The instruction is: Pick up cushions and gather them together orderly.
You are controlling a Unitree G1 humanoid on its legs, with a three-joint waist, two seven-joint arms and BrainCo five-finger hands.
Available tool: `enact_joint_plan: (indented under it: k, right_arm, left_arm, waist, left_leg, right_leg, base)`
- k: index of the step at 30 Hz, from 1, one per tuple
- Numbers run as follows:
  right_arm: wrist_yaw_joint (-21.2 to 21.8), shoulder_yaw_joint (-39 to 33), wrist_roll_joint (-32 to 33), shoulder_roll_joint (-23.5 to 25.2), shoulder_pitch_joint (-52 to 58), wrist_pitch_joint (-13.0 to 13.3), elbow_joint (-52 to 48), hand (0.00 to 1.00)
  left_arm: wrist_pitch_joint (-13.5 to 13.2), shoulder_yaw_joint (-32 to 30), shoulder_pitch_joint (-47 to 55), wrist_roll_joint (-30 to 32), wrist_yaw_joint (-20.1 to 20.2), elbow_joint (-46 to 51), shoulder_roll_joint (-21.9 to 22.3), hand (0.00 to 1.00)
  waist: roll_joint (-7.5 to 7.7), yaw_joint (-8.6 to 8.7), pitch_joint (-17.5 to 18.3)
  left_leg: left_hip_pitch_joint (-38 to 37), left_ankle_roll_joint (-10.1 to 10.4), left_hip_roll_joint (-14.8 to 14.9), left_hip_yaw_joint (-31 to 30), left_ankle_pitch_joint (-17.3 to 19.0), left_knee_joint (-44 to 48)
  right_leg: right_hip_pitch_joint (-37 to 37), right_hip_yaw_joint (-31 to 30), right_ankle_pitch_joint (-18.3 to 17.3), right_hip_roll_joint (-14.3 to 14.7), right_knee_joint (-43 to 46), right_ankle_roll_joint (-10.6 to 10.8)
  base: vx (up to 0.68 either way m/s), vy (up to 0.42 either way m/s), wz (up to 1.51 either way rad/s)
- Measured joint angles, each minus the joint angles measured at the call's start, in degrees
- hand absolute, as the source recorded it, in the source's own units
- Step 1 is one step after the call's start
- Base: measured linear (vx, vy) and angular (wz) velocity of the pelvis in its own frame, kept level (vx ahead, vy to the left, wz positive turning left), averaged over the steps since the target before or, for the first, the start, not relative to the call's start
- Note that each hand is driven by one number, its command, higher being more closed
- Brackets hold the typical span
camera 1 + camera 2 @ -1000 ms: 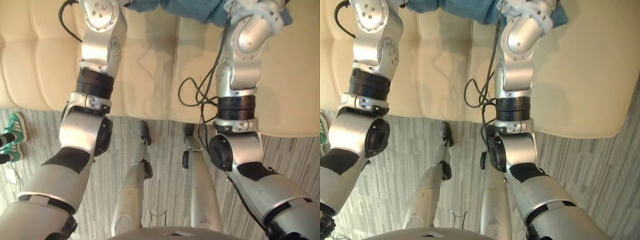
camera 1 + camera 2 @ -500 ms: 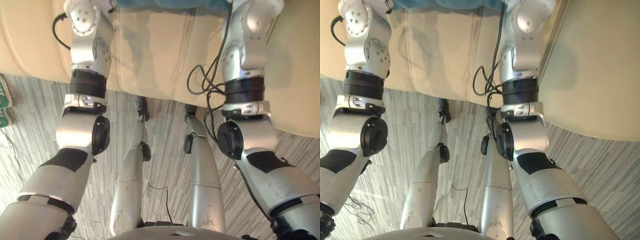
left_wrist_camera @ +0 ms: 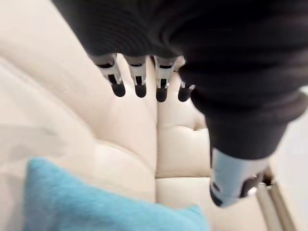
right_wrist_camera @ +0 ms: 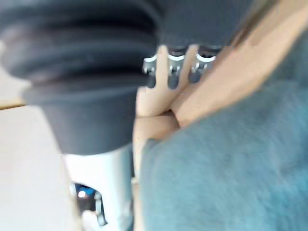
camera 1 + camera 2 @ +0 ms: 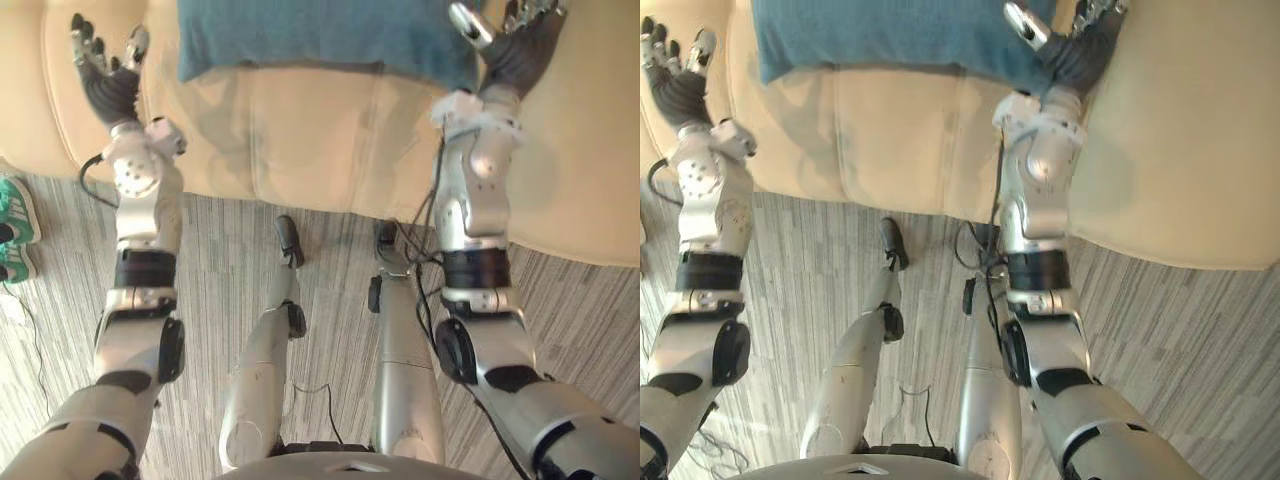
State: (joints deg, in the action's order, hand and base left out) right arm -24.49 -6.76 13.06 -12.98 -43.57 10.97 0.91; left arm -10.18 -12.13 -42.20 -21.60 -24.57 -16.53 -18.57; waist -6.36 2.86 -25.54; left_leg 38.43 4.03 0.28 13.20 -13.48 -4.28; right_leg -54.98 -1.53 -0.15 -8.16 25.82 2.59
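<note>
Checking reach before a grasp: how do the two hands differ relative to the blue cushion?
The left hand hangs over bare sofa, apart from the blue cushion; the right hand is at its corner. The right hand's thumb overlaps the cushion's edge; the left hand's lies clear. Both are open.

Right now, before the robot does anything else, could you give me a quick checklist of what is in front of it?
surface: cream sofa, seat padded in panels.
job's things: one teal cushion lying flat on the seat, held by neither hand.
clutter: nothing seen.
hands: left hand open, fingers spread, over the sofa and apart from the cushion's left end; right hand open at the cushion's right end, contact cannot be told.
cables: thin wire lying loose on the floor at the robot's left.
surroundings: grey striped floor; a person's green-and-white shoes at the robot's left.
</note>
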Motion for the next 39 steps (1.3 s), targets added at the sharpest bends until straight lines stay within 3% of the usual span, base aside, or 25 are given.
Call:
enact_joint_plan:
  k: [2,5,9,10,14,17,21,25,28,29,30,31,33,34,35,36,37,38,39]
  right_arm:
    - [0.80,-0.16,-0.06,-1.24,7.62,0.07,-5.13,0.00]
    - [4.48,-0.25,-1.58,-0.88,21.28,1.57,-9.43,0.00]
    - [10.22,2.74,0.65,4.68,36.74,2.78,-8.62,0.00]
    - [12.94,4.70,1.04,6.01,40.83,3.20,-6.63,0.00]
    - [18.81,6.35,0.41,10.01,49.79,2.44,8.85,0.00]
    - [20.75,5.80,-1.81,11.91,52.21,0.09,23.34,0.00]
    - [20.88,2.98,-6.27,13.44,52.21,-2.64,36.90,0.00]
    - [20.63,-1.68,-6.78,13.42,51.14,-3.74,41.85,0.00]
    - [20.61,-2.96,-6.81,13.57,51.81,-4.54,43.52,0.00]
    - [20.61,-3.30,-6.83,13.08,51.83,-4.86,43.63,0.00]
    - [20.66,-4.43,-6.94,12.57,51.20,-4.99,44.28,0.00]
    - [20.58,-4.93,-6.94,12.77,51.14,-4.98,44.84,0.00]
    - [20.53,-5.12,-8.79,13.24,51.20,-5.04,47.70,0.00]
    - [20.51,-5.20,-9.10,13.51,51.47,-5.04,48.33,0.00]
    - [20.50,-5.27,-9.69,14.11,51.06,-5.01,49.75,0.00]
    - [20.52,-5.24,-10.87,14.28,50.18,-5.22,50.35,0.00]
    - [20.49,-5.10,-11.35,13.18,48.89,-5.16,50.65,0.00]
    - [20.40,-5.12,-11.55,12.22,47.96,-5.19,51.39,0.00]
    - [20.32,-5.01,-12.29,11.85,46.03,-5.48,52.66,0.00]
  left_arm:
    - [-1.13,-2.71,4.98,-0.85,1.20,2.09,0.03,0.00]
    - [-2.37,-7.20,15.92,-2.70,3.90,2.64,1.62,0.00]
    - [-2.43,-9.50,32.32,-5.33,6.75,1.92,7.74,0.00]
    - [-2.35,-8.49,36.97,-5.15,8.65,-0.15,9.59,0.00]
    - [-0.43,-6.22,45.48,1.10,13.04,-14.43,17.13,0.00]
    - [1.70,-4.93,47.74,6.25,15.21,-25.04,19.90,0.00]
    - [2.93,-3.98,48.61,10.86,17.50,-31.67,21.01,0.00]
    - [3.35,-4.04,48.02,12.28,17.85,-33.82,20.68,0.00]
    - [3.60,-4.33,47.60,13.10,17.93,-34.04,20.07,0.00]
    - [3.82,-4.57,47.50,13.53,17.92,-34.15,20.69,0.00]
    - [3.98,-4.40,47.44,14.70,17.91,-34.07,21.01,0.00]
    - [3.99,-4.34,47.54,15.19,17.85,-34.10,20.72,0.00]
    - [4.37,-4.14,48.48,15.21,17.81,-33.89,19.05,0.00]
    - [4.43,-4.13,48.54,15.20,17.81,-33.93,18.71,0.00]
    - [4.45,-4.29,48.59,15.20,17.80,-34.24,17.90,0.00]
    - [4.56,-4.95,47.75,15.18,17.80,-35.51,17.40,0.00]
    - [5.11,-5.09,47.20,15.16,17.87,-37.55,18.45,0.00]
    - [5.19,-4.92,47.83,15.15,17.83,-38.27,19.09,0.00]
    - [5.07,-4.40,47.93,15.05,17.73,-38.24,19.07,0.00]
  waist:
    - [0.31,1.17,0.01]
    - [2.07,1.97,0.07]
    - [5.06,1.64,2.01]
    - [6.47,1.17,3.41]
    - [7.91,0.96,9.93]
    - [8.17,0.81,13.77]
    - [8.39,0.14,16.27]
    - [8.76,-0.64,16.75]
    - [9.59,-0.91,16.85]
    - [8.43,-1.26,16.97]
    - [7.45,-1.45,16.80]
    - [7.44,-1.79,16.88]
    - [10.13,-2.69,18.65]
    - [10.73,-2.87,19.05]
    - [12.25,-3.28,20.13]
    - [12.84,-4.41,20.89]
    - [10.37,-5.43,21.75]
    - [8.57,-5.64,22.64]
    - [8.16,-6.00,22.42]
  left_leg:
    - [-2.89,-0.95,0.45,-0.46,0.74,0.46]
    - [-7.95,-1.47,1.67,-0.13,3.99,4.07]
    - [-14.91,-0.62,4.32,1.52,9.13,9.62]
    - [-17.28,-0.25,5.36,2.53,11.15,11.71]
    - [-23.81,0.45,7.21,3.01,15.54,15.24]
    - [-27.79,0.61,7.16,3.08,16.35,14.80]
    - [-32.12,0.94,6.64,4.22,16.59,13.02]
    - [-35.34,0.54,6.40,6.56,17.06,13.18]
    - [-35.49,-0.51,6.25,7.27,17.96,15.16]
    - [-35.09,-1.88,7.81,7.53,17.79,14.71]
    - [-34.97,-2.10,9.51,7.31,17.46,14.99]
    - [-35.11,-2.01,9.95,7.10,17.29,15.13]
    - [-34.61,-0.65,10.45,6.16,15.65,15.09]
    - [-34.55,-0.42,10.38,6.07,15.18,14.91]
    - [-34.40,0.31,8.96,5.83,14.11,14.71]
    - [-34.01,0.15,8.71,4.97,13.53,13.76]
    - [-32.00,0.44,6.78,0.21,14.22,11.53]
    - [-31.23,-0.94,5.28,-2.37,13.12,9.57]
    - [-31.00,-2.44,4.99,-1.74,10.37,7.88]
  right_leg:
    - [3.69,0.40,0.00,0.41,-1.04,0.00]
    - [11.18,0.29,-0.10,1.63,-3.39,0.07]
    - [21.34,-0.72,0.36,4.16,-7.48,-0.28]
    - [24.51,-1.21,0.36,5.03,-8.55,-0.31]
    - [33.79,-1.49,-0.02,6.41,-12.04,-0.31]
    - [38.62,-1.44,0.11,6.43,-14.24,-0.09]
    - [42.92,-2.71,1.19,6.44,-17.24,0.42]
    - [45.45,-4.99,2.48,6.37,-18.25,0.96]
    - [46.05,-5.59,1.79,5.84,-19.25,3.30]
    - [46.93,-3.43,0.42,5.63,-18.86,3.90]
    - [43.07,1.27,-2.43,5.27,-4.82,1.37]
    - [41.23,2.94,-3.98,4.55,4.11,0.81]
    - [41.84,5.92,-6.44,0.46,19.47,1.21]
    - [42.79,6.18,-6.50,-0.74,20.30,1.16]
    - [44.07,7.05,-5.18,-3.51,18.17,2.07]
    - [44.30,8.83,-6.22,-2.10,15.27,2.42]
    - [45.35,8.10,-5.80,-0.48,7.22,2.16]
    - [47.26,7.07,-6.40,0.92,1.81,2.44]
    - [47.43,6.24,-8.24,1.35,-0.58,1.73]
  base:
    - [0.04,-0.062,-0.18]
    - [0.07,-0.071,-0.26]
    - [0.09,-0.060,-0.46]
    - [0.08,-0.044,-0.53]
    - [0.10,-0.013,-0.24]
    - [0.07,0.024,-0.03]
    - [0.02,0.038,-0.12]
    - [-0.04,0.040,-0.31]
    - [-0.10,0.028,-0.12]
    - [-0.15,0.017,-0.06]
    - [-0.13,0.014,0.01]
    - [-0.07,-0.009,0.09]
    - [-0.08,-0.135,0.24]
    - [-0.08,-0.212,0.26]
    - [-0.02,-0.150,-0.10]
    - [-0.09,-0.058,-0.47]
    - [-0.11,0.060,-0.66]
    - [-0.08,0.120,-0.82]
    - [-0.03,0.010,-0.65]
